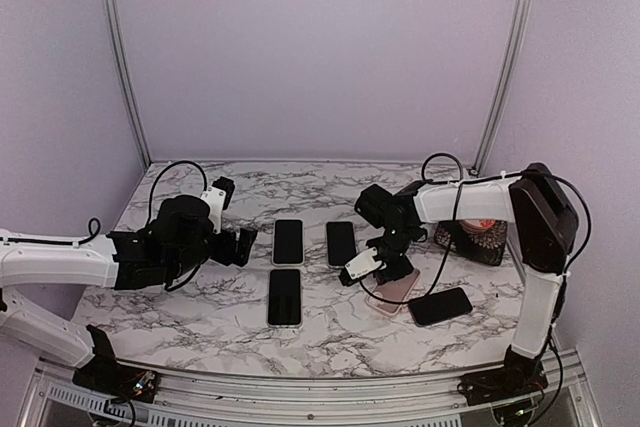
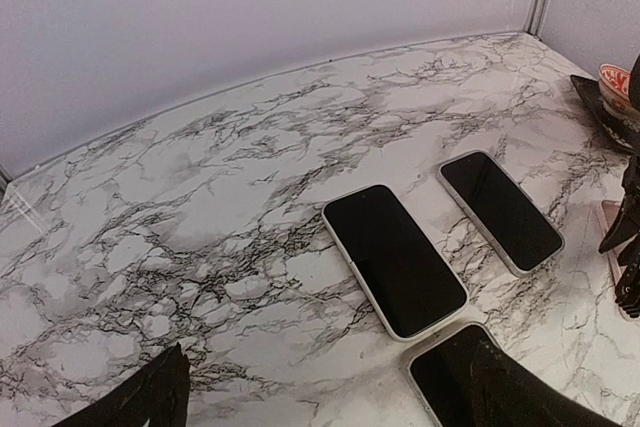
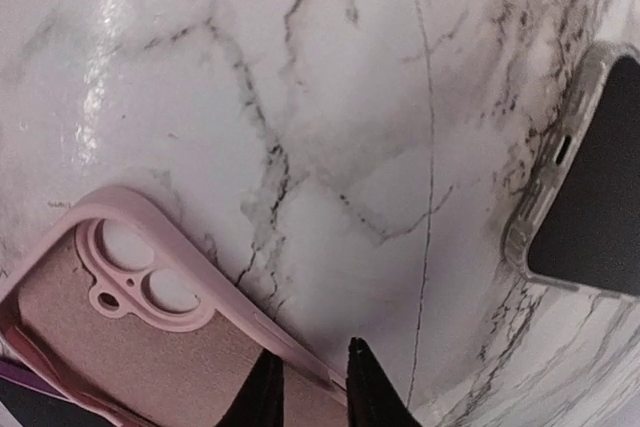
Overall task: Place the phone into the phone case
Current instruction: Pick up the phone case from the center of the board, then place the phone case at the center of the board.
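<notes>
The pink phone case [image 3: 120,347] lies open side up on the marble, camera cut-out toward the near end. My right gripper [image 3: 310,367] is closing on the case's long side wall, one finger inside and one outside. From above, the pink case [image 1: 402,287] sits under my right gripper [image 1: 368,265]. Three phones with dark screens lie face up: two side by side [image 1: 288,241] [image 1: 341,243] and one nearer [image 1: 285,297]. My left gripper [image 1: 245,247] stands open just left of them, holding nothing; in its wrist view the nearest phone [image 2: 445,382] lies by its right finger.
A dark phone [image 1: 440,306] lies right of the pink case. A dark dish with a red and white object [image 1: 475,237] stands at the right edge. A phone in a clear case [image 3: 600,197] shows at the right of the right wrist view.
</notes>
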Tool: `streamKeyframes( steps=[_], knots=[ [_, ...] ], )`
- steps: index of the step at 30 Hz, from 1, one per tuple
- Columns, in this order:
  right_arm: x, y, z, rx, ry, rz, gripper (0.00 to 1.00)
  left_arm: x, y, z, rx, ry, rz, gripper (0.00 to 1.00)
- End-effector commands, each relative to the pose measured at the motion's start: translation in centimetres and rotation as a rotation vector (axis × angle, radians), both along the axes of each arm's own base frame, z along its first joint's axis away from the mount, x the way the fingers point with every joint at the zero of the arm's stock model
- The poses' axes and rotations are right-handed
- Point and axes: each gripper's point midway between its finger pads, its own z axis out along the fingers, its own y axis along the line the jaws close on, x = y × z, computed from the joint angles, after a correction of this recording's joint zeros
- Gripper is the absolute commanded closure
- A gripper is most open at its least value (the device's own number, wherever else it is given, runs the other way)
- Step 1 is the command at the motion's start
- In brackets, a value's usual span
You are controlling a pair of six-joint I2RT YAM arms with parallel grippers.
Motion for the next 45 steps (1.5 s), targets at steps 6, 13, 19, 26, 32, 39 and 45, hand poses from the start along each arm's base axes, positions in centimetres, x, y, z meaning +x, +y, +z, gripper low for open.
streamKeyframes(
  steps=[6,13,19,26,32,39,45],
  knots=[
    [2.1,0.2,0.0,-0.046,-0.077,0.001,1.0,0.6,0.5,0.8,-0.011,-0.011,0.017,0.01],
    [5.3,4.5,8.3,0.211,-0.249,-0.127,1.0,0.5,1.2,1.6,-0.034,-0.008,0.049,0.01],
    [3.8,9.4,22.5,0.772,-0.425,-0.429,1.0,0.5,2.3,1.7,-0.055,0.023,0.116,0.01],
    [3.5,6.8,30.7,1.283,-0.106,-1.253,1.0,0.4,3.4,1.2,-0.078,0.104,0.222,0.01],
    [1.9,5.2,26.6,1.133,0.022,-1.68,1.0,0.3,4.0,1.6,-0.152,0.122,0.293,0.01],
    [-1.4,1.7,18.1,0.854,0.021,-1.985,1.0,0.5,5.4,1.1,-0.23,0.155,0.443,0.01],
    [-5.5,1.8,9.1,0.521,0.031,-2.033,1.0,0.1,5.3,-0.5,-0.208,0.216,0.459,0.01]
  ],
)
